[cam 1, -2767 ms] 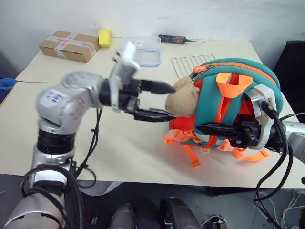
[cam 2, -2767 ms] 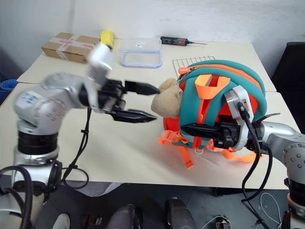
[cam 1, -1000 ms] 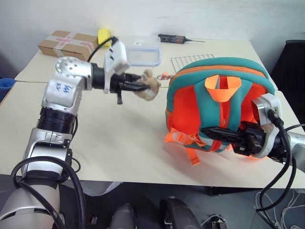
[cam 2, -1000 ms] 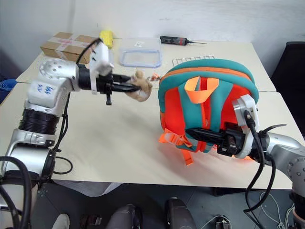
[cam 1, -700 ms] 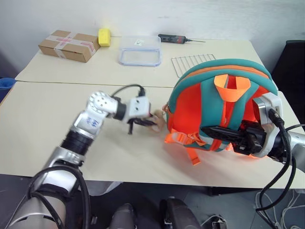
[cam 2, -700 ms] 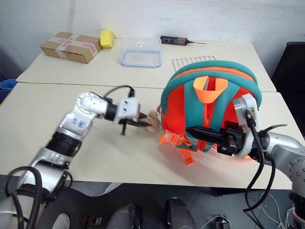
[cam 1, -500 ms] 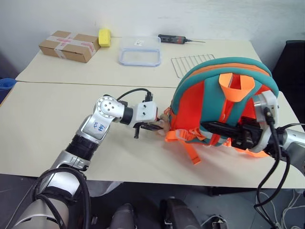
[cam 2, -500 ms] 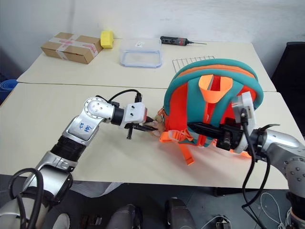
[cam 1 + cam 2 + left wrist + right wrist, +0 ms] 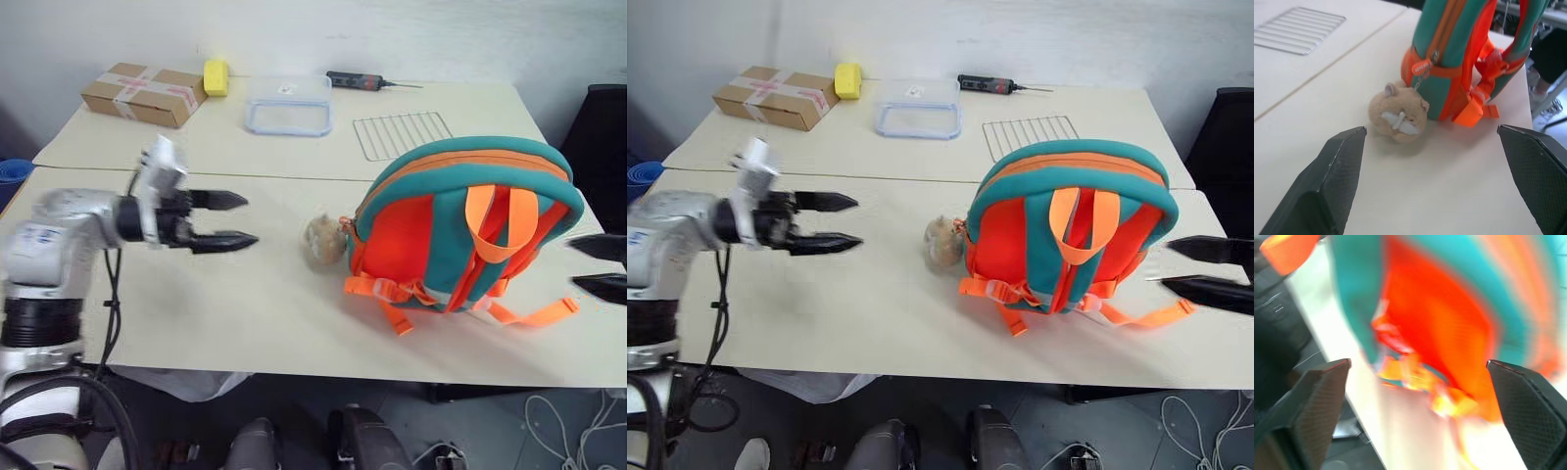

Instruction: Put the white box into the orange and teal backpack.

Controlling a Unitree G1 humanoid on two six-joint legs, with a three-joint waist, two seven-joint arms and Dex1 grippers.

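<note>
Backpack now stands free at three o'clock on the table, plush toy lying beside it. We have let go: left gripper and right gripper both spread wide, empty, drawn back. With the zip shut, we judge the white box is packed inside.

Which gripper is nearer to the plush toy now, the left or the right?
Left. The left gripper hangs open beside the plush toy; the right gripper, open, is beyond the backpack.
</note>
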